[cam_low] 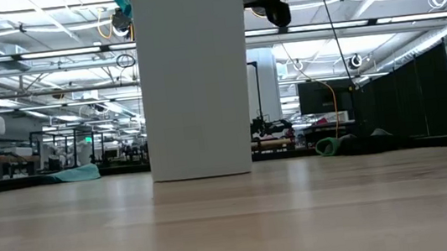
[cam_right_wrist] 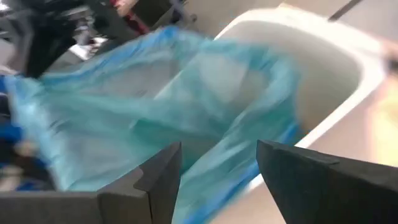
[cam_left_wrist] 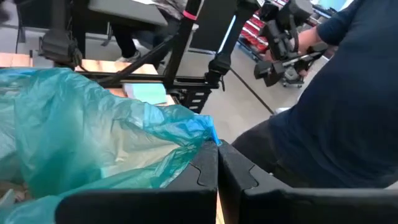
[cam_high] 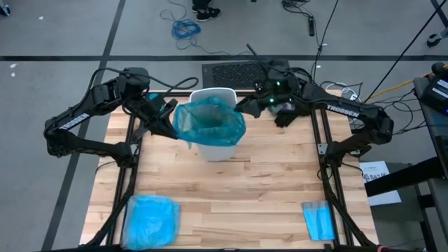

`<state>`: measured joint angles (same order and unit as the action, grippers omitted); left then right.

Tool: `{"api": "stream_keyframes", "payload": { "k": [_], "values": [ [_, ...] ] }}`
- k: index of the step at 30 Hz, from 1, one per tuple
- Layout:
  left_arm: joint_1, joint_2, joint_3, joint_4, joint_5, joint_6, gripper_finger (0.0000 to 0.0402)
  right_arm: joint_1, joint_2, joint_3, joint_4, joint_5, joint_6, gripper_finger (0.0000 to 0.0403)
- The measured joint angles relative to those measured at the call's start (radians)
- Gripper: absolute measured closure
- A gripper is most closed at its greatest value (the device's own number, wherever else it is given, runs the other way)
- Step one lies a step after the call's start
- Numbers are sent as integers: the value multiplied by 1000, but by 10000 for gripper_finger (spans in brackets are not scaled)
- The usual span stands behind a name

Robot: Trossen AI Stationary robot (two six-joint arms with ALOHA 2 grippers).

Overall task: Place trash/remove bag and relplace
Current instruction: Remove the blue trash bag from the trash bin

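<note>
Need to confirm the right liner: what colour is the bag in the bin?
Translucent teal-green; the bag shows best in the high view.

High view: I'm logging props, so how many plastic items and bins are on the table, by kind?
Teal-green bag: 1
Sky-blue plastic bag: 1
Folded blue sheet: 1
White bin: 1
Total: 4

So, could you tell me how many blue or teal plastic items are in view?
3: the bag in the white bin, a paler bag at the table's near-left corner, a folded sheet near-right.
</note>
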<state>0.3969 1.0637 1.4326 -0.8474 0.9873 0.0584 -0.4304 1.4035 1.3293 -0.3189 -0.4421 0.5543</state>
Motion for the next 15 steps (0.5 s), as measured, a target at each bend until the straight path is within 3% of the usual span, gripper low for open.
{"api": "stream_keyframes", "payload": {
  "k": [5, 15],
  "values": [
    [0, 1, 0, 0, 2, 3, 402, -1, 62, 141, -127, 96, -182, 219],
    [0, 5, 0, 0, -7, 11, 402, -1, 250, 360, -326, 16, -292, 233]
  ]
}}
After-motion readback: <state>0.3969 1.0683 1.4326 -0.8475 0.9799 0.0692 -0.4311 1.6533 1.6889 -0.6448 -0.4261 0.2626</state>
